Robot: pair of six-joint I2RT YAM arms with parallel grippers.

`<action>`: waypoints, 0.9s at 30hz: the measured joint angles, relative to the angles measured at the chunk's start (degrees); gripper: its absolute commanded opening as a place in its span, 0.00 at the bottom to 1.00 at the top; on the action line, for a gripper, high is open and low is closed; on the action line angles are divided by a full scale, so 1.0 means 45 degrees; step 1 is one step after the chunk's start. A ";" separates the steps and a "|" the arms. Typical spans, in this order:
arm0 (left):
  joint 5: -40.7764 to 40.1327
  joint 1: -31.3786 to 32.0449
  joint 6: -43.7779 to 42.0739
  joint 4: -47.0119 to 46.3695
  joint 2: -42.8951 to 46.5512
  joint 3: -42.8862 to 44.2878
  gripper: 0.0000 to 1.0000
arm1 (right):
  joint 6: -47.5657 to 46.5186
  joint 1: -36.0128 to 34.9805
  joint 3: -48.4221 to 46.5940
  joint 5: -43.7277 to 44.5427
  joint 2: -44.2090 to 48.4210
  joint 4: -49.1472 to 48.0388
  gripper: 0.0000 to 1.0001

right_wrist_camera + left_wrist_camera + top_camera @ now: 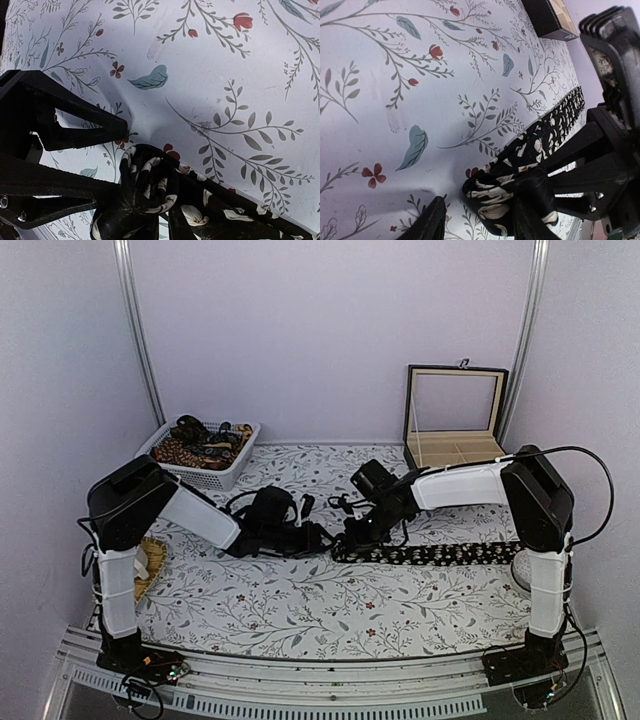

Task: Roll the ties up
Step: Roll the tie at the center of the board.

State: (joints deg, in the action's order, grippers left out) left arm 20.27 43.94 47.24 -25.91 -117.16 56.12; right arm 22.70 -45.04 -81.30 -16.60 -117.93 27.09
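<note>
The black flower-speckled cloth tie point(440, 553) is lying out toward 3 o'clock from the right claw point(346, 540) pinching its rolled end point(145, 195), left claw point(322, 540) spread beside.

One black tie point(440, 553), pale flower print, lies flat and straight on the table point(300, 610), running from centre toward the right edge. Its left end point(145, 185) is curled into a loose roll, maybe one turn. Other ties point(195, 447), brown-orange and black patterned, sit heaped in a basket point(225, 478) at the far-left corner.
</note>
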 measured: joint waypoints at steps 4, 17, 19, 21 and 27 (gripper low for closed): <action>0.0034 0.0029 -0.0321 0.0262 -0.0112 0.0267 0.46 | -0.0063 -0.0015 0.0015 0.0005 0.0000 0.0024 0.07; -0.0627 0.0491 -0.1899 0.2744 -0.0389 0.1904 0.45 | -0.0238 -0.0019 0.0253 0.0253 0.0000 0.0457 0.08; -0.0918 0.0573 -0.2166 0.3337 -0.0389 0.2186 0.45 | -0.0243 -0.0019 0.0262 0.0248 0.0000 0.0452 0.10; -0.1209 0.0656 -0.2380 0.3842 -0.0389 0.2424 0.45 | -0.0238 -0.0019 0.0277 0.0228 0.0000 0.0447 0.12; -0.1914 0.0826 -0.2861 0.4891 -0.0389 0.2905 0.45 | -0.0257 -0.0015 0.0301 0.0087 0.0034 0.0437 0.19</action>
State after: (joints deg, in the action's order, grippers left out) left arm 11.66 47.66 34.37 -3.90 -118.91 69.19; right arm 21.54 -45.10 -79.94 -16.21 -117.78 29.06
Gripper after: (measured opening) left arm 0.449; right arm 0.149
